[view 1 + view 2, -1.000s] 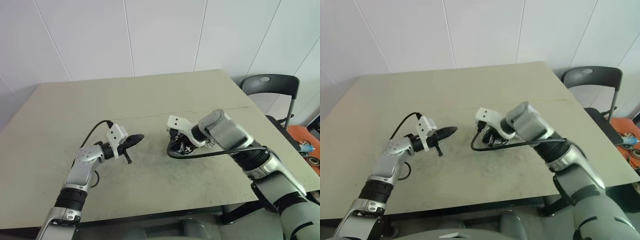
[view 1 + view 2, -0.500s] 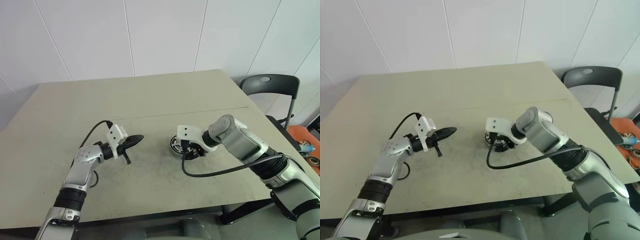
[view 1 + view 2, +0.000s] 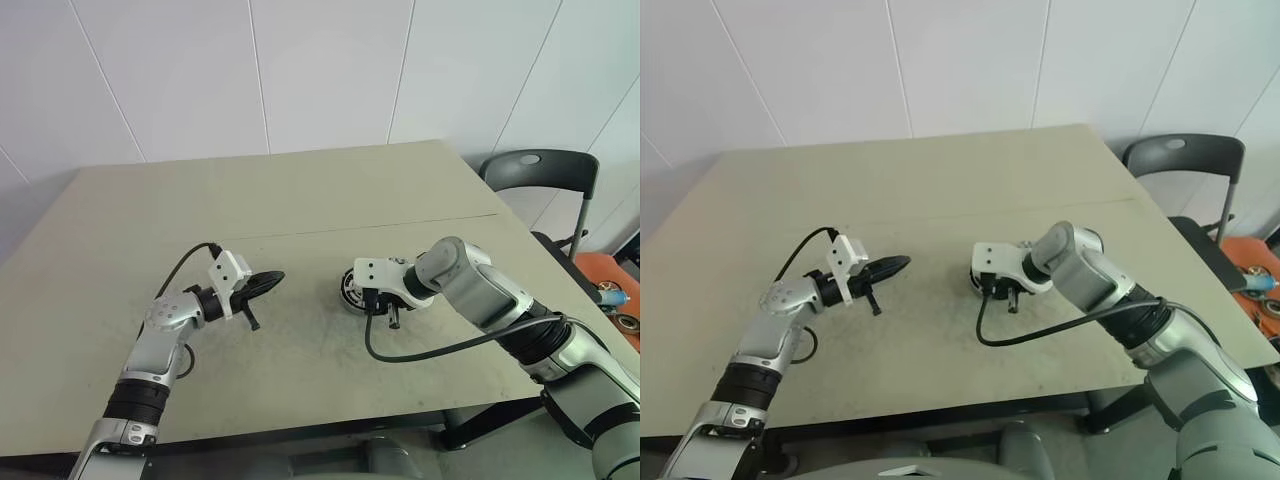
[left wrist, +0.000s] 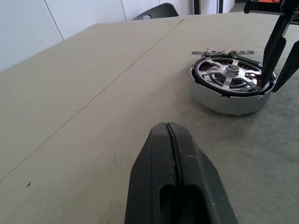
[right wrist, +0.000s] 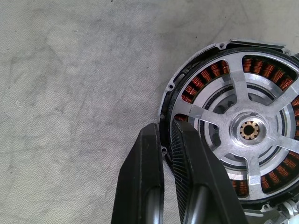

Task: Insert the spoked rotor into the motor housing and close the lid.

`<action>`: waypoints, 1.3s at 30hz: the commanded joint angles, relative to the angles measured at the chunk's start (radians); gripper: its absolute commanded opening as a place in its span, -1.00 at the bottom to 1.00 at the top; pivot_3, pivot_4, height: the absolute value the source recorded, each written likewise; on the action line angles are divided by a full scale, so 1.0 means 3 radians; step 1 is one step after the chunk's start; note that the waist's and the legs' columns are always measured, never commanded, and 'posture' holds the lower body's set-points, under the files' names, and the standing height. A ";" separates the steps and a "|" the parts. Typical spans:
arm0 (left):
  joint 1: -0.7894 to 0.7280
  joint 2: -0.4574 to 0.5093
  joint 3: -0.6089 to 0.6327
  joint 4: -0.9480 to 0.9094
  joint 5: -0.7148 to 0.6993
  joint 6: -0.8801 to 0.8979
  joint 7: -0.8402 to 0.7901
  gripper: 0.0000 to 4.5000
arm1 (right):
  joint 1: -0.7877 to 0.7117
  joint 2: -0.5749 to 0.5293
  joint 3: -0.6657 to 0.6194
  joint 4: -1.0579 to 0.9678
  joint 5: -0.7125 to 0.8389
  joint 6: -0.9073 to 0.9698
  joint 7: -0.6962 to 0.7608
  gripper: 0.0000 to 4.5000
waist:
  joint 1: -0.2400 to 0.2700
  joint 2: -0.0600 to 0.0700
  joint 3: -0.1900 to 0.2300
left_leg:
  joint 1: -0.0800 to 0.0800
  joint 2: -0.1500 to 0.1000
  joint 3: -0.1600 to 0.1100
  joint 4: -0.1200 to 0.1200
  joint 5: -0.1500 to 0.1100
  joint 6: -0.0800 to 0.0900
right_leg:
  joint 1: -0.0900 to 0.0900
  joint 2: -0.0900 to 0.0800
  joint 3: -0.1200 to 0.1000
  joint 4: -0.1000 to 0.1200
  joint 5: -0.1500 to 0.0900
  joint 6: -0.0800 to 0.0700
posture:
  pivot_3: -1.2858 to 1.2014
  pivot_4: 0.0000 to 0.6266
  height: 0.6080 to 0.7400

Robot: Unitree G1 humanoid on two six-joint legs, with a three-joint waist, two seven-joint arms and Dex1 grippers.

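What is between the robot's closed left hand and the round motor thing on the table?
Nothing visible. Bare table lies between the left gripper and the motor housing, which already holds the spoked rotor. The right gripper straddles the housing's rim on the side nearer the robot.

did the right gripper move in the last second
Yes. The right gripper has swung to the robot's right and down, uncovering the motor housing; the left gripper kept its place.
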 commanded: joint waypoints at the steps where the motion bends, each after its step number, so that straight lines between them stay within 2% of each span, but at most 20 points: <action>1: -0.0009 0.0051 0.0082 -0.0155 -0.0064 -0.0018 0.0001 -1.00 | -0.0038 0.0025 -0.0045 0.0007 -0.0067 0.0008 -0.0049 -0.99 | -0.0001 0.0000 0.0000 | 0.0001 0.0000 0.0000 0.0000 0.0000 0.0000 | 0.0001 0.0000 0.0000 0.0000 0.0000 0.0000 | 0.03 -1.00 1.00; 9: 0.0006 0.0060 0.0070 -0.0173 -0.0069 -0.0023 -0.0027 -1.00 | -0.0147 0.0149 -0.0212 -0.0233 0.0275 0.0523 0.0132 -0.99 | 0.0002 0.0000 0.0000 | 0.0001 0.0000 -0.0001 0.0000 0.0001 -0.0001 | 0.0001 0.0000 0.0000 0.0000 0.0000 -0.0001 | 0.03 -1.00 1.00; 14: 0.0203 0.0032 -0.0050 -0.0540 -0.0183 0.0084 -0.0157 -1.00 | -0.0199 0.0211 -0.0204 -0.0306 0.0400 0.0684 0.0141 -0.99 | -0.0008 0.0001 0.0000 | -0.0014 0.0000 0.0001 -0.0002 0.0007 -0.0013 | -0.0015 0.0000 0.0000 -0.0001 0.0000 -0.0001 | 0.03 -1.00 1.00; 18: 0.0399 0.0043 -0.0122 -0.0884 -0.0234 0.0256 -0.0164 -1.00 | -0.0216 0.0241 -0.0173 -0.0358 0.0485 0.0733 0.0142 -0.99 | 0.0001 0.0001 0.0000 | -0.0027 0.0000 0.0000 -0.0001 0.0007 -0.0013 | -0.0025 -0.0001 0.0000 -0.0004 0.0001 -0.0001 | 0.03 -1.00 1.00; 21: 0.0597 0.0097 -0.0269 -0.1072 -0.0075 0.0266 -0.0159 -1.00 | -0.0229 0.0267 -0.0096 -0.0334 0.0508 0.0723 0.0158 -0.99 | -0.0002 0.0002 0.0001 | -0.0027 0.0000 0.0000 -0.0001 0.0007 -0.0013 | -0.0025 -0.0001 0.0000 -0.0003 0.0001 -0.0001 | 0.03 -1.00 1.00; 30: 0.0660 0.0129 -0.0304 -0.0962 0.0121 0.0008 -0.0048 -1.00 | -0.0154 0.0262 0.0003 -0.0293 0.0528 0.0519 0.0172 -0.99 | -0.0004 0.0002 0.0001 | -0.0022 0.0000 0.0001 -0.0001 0.0001 -0.0001 | -0.0022 0.0000 -0.0001 0.0000 0.0001 -0.0002 | 0.03 -1.00 1.00; 31: 0.0647 0.0138 -0.0302 -0.0947 0.0118 0.0000 -0.0049 -1.00 | -0.0141 0.0252 -0.0006 -0.0288 0.0526 0.0488 0.0168 -0.68 | -0.0003 0.0002 0.0001 | -0.0022 0.0001 0.0001 -0.0001 0.0000 -0.0001 | -0.0022 0.0000 -0.0001 0.0000 0.0001 -0.0002 | 0.03 -1.00 1.00; 34: 0.0499 0.0169 -0.0259 -0.0803 0.0065 0.0004 -0.0105 -1.00 | -0.0118 0.0212 -0.0053 -0.0299 0.0556 0.0493 0.0170 -0.27 | 0.0005 0.0002 0.0001 | -0.0022 0.0001 0.0001 -0.0001 0.0000 -0.0001 | -0.0022 0.0000 -0.0001 0.0000 0.0001 -0.0002 | 0.03 -1.00 1.00; 36: 0.0489 0.0070 -0.0351 -0.0272 0.0252 -0.0396 -0.0046 -1.00 | -0.0106 0.0206 -0.0143 -0.0291 0.0610 0.0528 0.0139 0.03 | 0.0011 0.0004 -0.0001 | -0.0021 0.0000 -0.0001 0.0000 0.0001 -0.0001 | -0.0019 0.0000 -0.0002 -0.0001 0.0001 -0.0002 | 0.03 -1.00 1.00; 38: 0.0600 -0.0011 -0.0469 -0.0239 0.0389 -0.0569 0.0054 -1.00 | -0.0100 0.0207 -0.0212 -0.0277 0.0642 0.0520 0.0098 0.35 | -0.0004 0.0006 -0.0002 | -0.0015 0.0000 0.0000 0.0000 0.0001 -0.0002 | -0.0014 0.0000 -0.0002 -0.0002 0.0002 -0.0003 | 0.03 -1.00 1.00; 39: 0.0687 -0.0037 -0.0529 -0.0546 0.0408 -0.0444 0.0124 -1.00 | -0.0094 0.0184 -0.0252 -0.0286 0.0682 0.0523 0.0115 0.49 | -0.0010 0.0006 -0.0002 | -0.0013 0.0000 0.0003 0.0000 0.0002 -0.0004 | -0.0014 0.0000 -0.0001 -0.0002 0.0002 -0.0003 | 0.03 -1.00 1.00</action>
